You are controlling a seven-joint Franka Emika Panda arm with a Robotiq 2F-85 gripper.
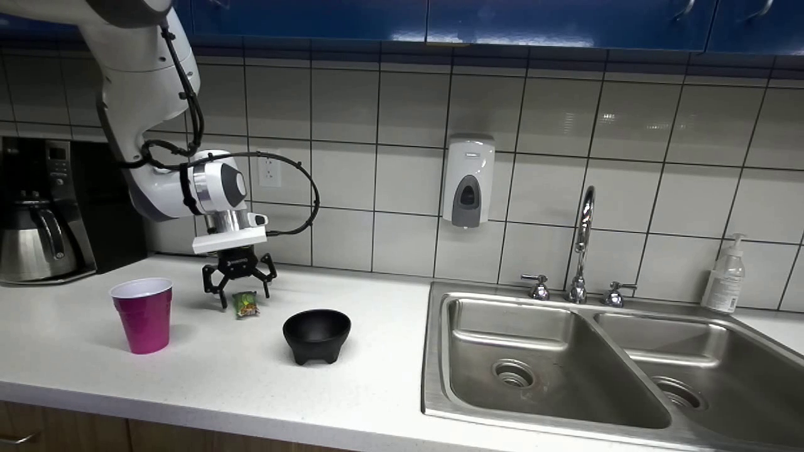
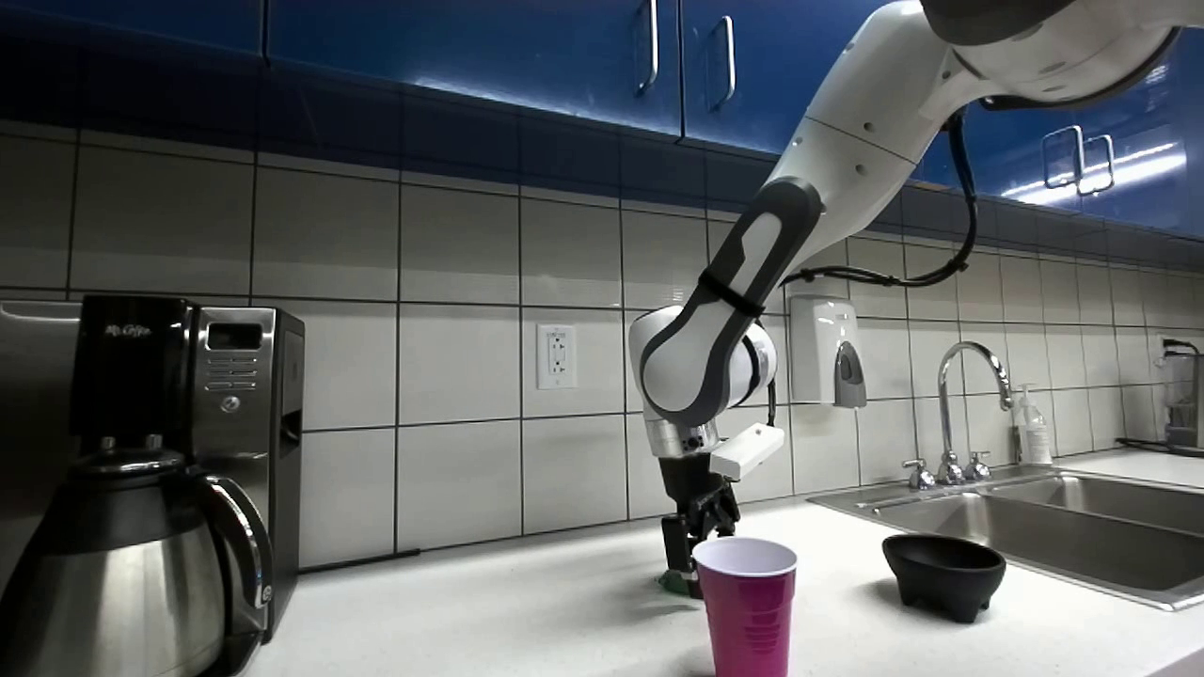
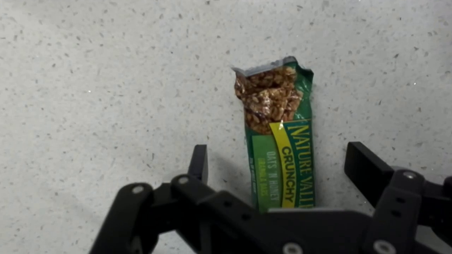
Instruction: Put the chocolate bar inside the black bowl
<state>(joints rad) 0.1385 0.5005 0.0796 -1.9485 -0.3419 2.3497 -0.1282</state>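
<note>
The gripper [image 3: 277, 160] is spread wide, 1 finger [image 3: 367, 171] either side of the bar [image 3: 279, 141], and it isn't holding anything. Bar's flat on the counter [image 3: 106, 106], apart from the bowl [image 1: 316, 338]. My worry is the grab: if the fingers close too high, I'd guess they just skim the top and drop it on the lift. Can't tell if the tips touch the counter. Pinching near an end could make it droop or twist too. Then if it's carried too low, it'll probably clip the rim and shove the bowl.
</note>
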